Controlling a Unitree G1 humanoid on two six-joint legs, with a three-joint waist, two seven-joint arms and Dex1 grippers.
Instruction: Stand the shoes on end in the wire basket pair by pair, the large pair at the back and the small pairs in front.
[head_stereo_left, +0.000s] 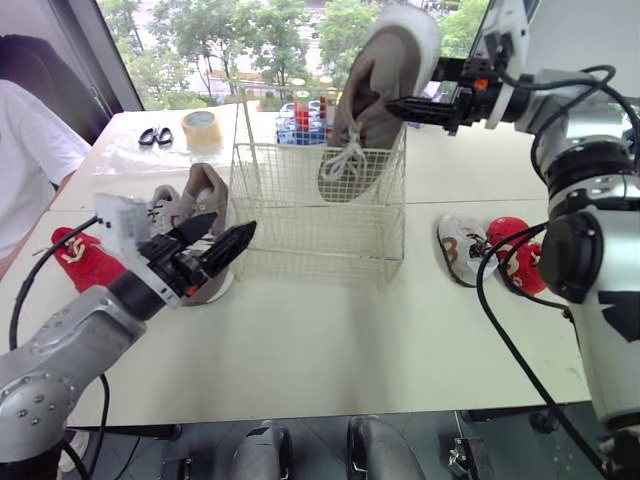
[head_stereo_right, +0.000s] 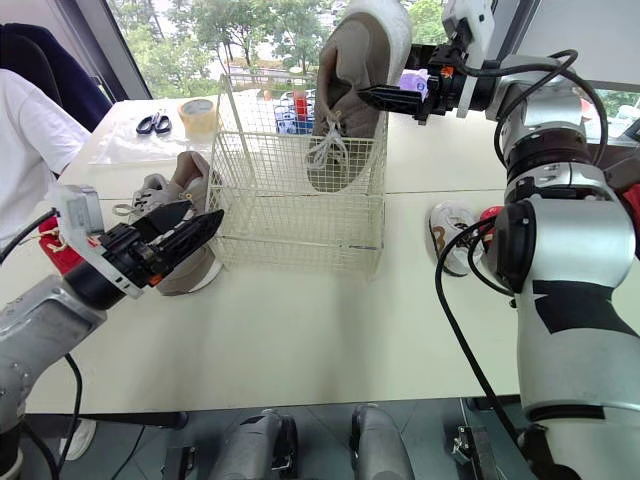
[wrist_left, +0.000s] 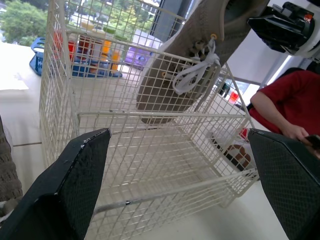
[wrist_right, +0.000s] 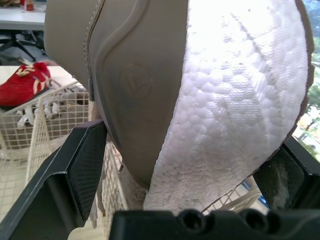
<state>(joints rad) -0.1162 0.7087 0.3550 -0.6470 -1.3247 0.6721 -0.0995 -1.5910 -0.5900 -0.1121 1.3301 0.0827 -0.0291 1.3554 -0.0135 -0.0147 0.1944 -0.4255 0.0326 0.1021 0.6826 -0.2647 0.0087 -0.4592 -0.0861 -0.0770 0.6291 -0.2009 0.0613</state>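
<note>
My right gripper (head_stereo_left: 405, 104) is shut on the heel of a large grey-beige shoe (head_stereo_left: 375, 100). The shoe hangs toe down over the back of the white wire basket (head_stereo_left: 320, 245), its toe and laces inside the rim. In the right wrist view its white sole (wrist_right: 235, 95) sits between the fingers. The matching large shoe (head_stereo_left: 205, 190) lies on the table left of the basket, with my left gripper (head_stereo_left: 228, 238) open just in front of it, pointing at the basket. A small red shoe (head_stereo_left: 85, 260) lies further left. A small white shoe (head_stereo_left: 458, 247) and a small red shoe (head_stereo_left: 520, 250) lie right of the basket.
A tape roll (head_stereo_left: 201, 128), scissors (head_stereo_left: 155, 136) and a blue crate of bottles (head_stereo_left: 300, 125) sit on the far table behind the basket. A person in a white shirt (head_stereo_left: 25, 160) stands at the left edge. A person in red (wrist_left: 280, 110) is beyond the basket.
</note>
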